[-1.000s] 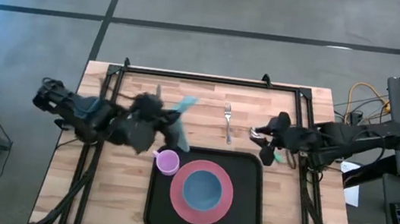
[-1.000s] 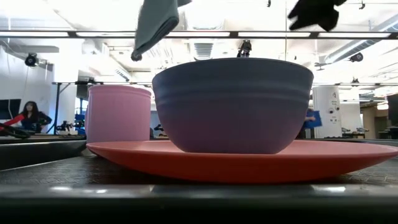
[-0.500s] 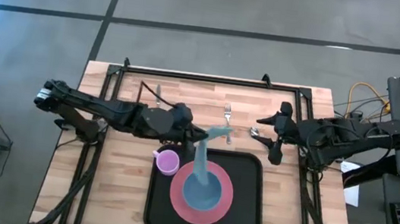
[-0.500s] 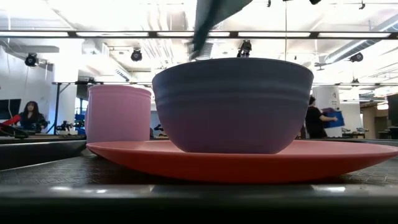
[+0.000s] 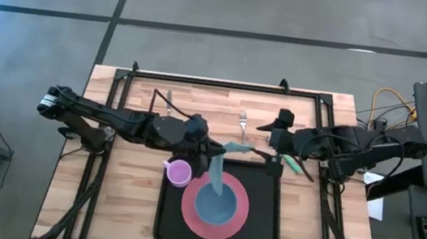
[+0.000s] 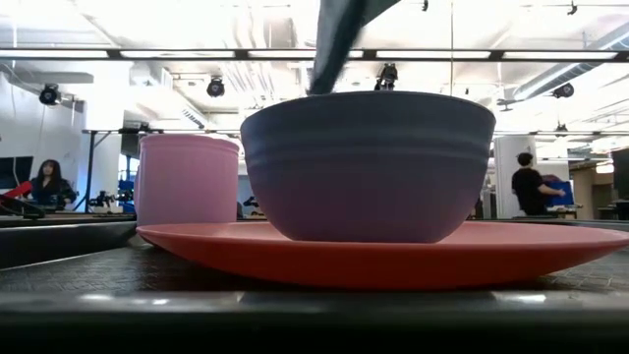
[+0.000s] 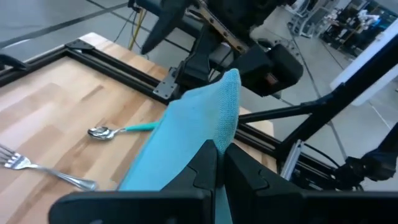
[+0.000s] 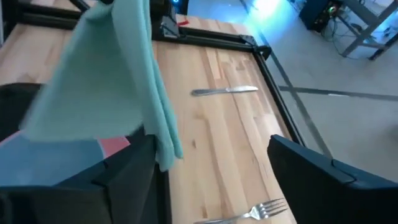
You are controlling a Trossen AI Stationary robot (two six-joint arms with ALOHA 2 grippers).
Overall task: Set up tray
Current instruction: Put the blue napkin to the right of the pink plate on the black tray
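Currently the left gripper (image 5: 214,145) pinches a teal napkin (image 5: 220,163), which hangs over the blue bowl (image 5: 215,203) just above the tray's far edge. The left wrist view shows both fingers (image 7: 202,165) pressed on the cloth (image 7: 193,130). The right gripper (image 5: 273,153) sits close beside it, fingers (image 8: 118,171) spread wide with the napkin (image 8: 106,87) at the tip of one. The wrist views show a spoon (image 7: 115,130) and knife (image 8: 224,91) clearly on the wooden table (image 5: 130,199); a fork (image 5: 243,128) lies near the tray. The tray (image 5: 265,232) sits centre-front, holding a pink plate (image 5: 238,216) carrying the bowl, plus a pink cup (image 5: 178,171). The low view alone shows people (image 6: 531,187) in the room behind.
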